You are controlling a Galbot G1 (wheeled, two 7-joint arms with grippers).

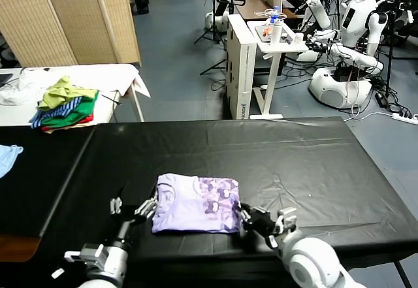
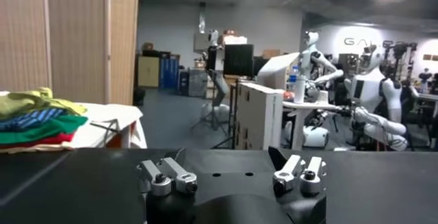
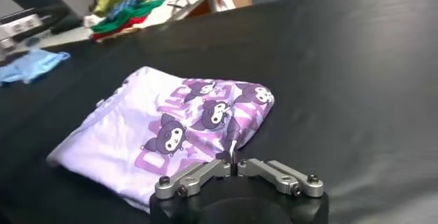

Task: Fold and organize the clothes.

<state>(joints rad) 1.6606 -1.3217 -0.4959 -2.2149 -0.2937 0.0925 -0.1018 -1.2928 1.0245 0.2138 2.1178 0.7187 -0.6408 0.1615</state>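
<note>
At the near edge of the desk, here is what you have in front of you.

Right end effector: your right end effector sits at the near right corner of the T-shirt. In the right wrist view the fingertips come together to a point at the shirt's edge; you cannot tell whether they pinch any fabric.

Left end effector: your left end effector rests just beside the shirt's left edge, its fingers spread wide apart and holding nothing. The left wrist view shows both finger pairs well apart over bare black cover.

T-shirt: pale lavender, folded into a rough rectangle, lying flat near the front middle of the desk between your two end effectors, the purple print on its right half.

What each view adds: only the right wrist view shows you the print as cartoon figures and the rounded fold by the fingertips. The left wrist view does not show the shirt at all; it looks out across the desk into the room.

Around: a light blue cloth lies at the far left edge. A clothes pile of green, striped and red pieces sits on a white side table beyond the desk's left corner.

In the way: nothing lies between either end effector and the shirt.

Surface: the desk wears a black, slightly creased cover.

Room: grey floor, a woven folding screen at back left, a white cabinet and several white humanoid robots at back right.
</note>
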